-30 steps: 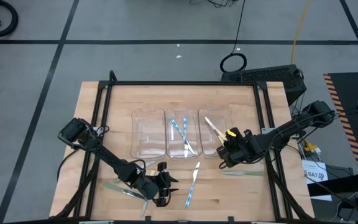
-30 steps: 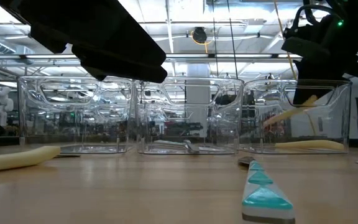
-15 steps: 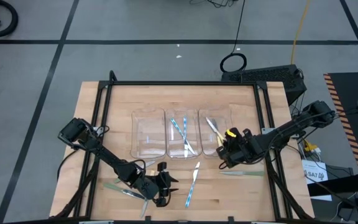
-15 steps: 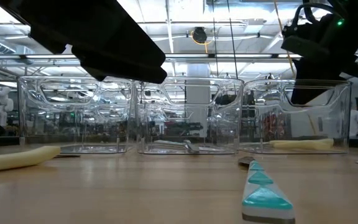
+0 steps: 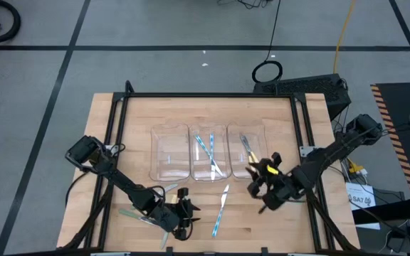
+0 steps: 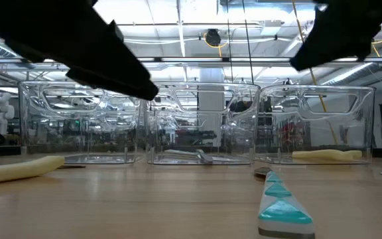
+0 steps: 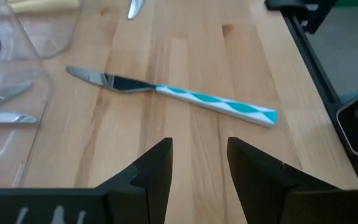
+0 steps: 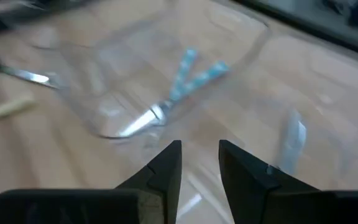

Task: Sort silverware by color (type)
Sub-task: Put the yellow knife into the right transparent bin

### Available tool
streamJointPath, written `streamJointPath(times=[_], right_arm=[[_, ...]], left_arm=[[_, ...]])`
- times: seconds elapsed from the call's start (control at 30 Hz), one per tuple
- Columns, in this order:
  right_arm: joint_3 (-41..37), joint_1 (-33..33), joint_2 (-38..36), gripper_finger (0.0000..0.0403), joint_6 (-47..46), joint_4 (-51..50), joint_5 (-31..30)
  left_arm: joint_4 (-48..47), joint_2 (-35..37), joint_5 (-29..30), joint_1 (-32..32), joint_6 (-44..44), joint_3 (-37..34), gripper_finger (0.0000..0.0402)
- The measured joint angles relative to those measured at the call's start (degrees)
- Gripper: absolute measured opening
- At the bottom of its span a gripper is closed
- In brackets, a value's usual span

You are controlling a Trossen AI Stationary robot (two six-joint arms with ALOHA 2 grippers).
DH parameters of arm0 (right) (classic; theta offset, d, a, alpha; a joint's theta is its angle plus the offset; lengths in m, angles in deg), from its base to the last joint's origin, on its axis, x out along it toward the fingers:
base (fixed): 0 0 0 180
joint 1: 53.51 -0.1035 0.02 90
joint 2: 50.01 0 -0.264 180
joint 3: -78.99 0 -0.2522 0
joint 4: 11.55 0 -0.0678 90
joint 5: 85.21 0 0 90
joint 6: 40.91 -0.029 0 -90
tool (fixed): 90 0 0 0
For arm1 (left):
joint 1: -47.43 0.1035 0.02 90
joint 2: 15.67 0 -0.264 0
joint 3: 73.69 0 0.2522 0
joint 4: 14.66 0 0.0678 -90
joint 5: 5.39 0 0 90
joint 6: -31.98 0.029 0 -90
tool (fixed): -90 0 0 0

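High view: left arm reaches in low across the front-left of the table (image 5: 141,114), left gripper (image 5: 184,217) near the front edge, just left of a blue-handled knife (image 5: 220,210) lying loose on the wood; a few more loose pieces sit under and beside that arm. Right arm comes in from the right, right gripper (image 5: 263,186) just in front of the right bin (image 5: 246,152), nothing in it. Three clear bins in a row: left bin (image 5: 169,152) looks bare, middle bin (image 5: 208,153) holds blue-handled pieces, right bin holds two yellow-handled pieces (image 5: 248,151). Low view: arms only dark shapes up top; yellow pieces lie flat on the right bin's floor, another yellow handle (image 6: 18,168) on the table at left, blue handle up close. Left wrist view: jaws apart, empty, blue knife on wood just ahead. Right wrist view: jaws apart, empty, over the bins, blue pieces in one.
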Motion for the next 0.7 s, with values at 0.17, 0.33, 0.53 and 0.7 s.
streamJointPath(times=[0.17,0.33,0.53,0.7], right_arm=[[0.0,-6.29,0.1,0.0102,6.41,6.67,-4.33],[0.04,-11.9,2.56,0.0102,8.92,9.07,-6.24],[0.04,-14.88,3.21,0.0102,11.23,9.21,-7.33],[0.04,-15.71,3.23,0.0102,11.63,11.34,-7.37]], left_arm=[[-2.61,0.0,0.0,-1.09,-1.49,0.01,0.0161],[-4.87,0.0,0.0,-1.68,-4.37,0.01,0.0161],[-14.72,0.0,0.0,-1.93,-8.55,3.79,0.0161],[-29.95,0.0,0.01,-3.51,-14.58,10.57,0.0161]])
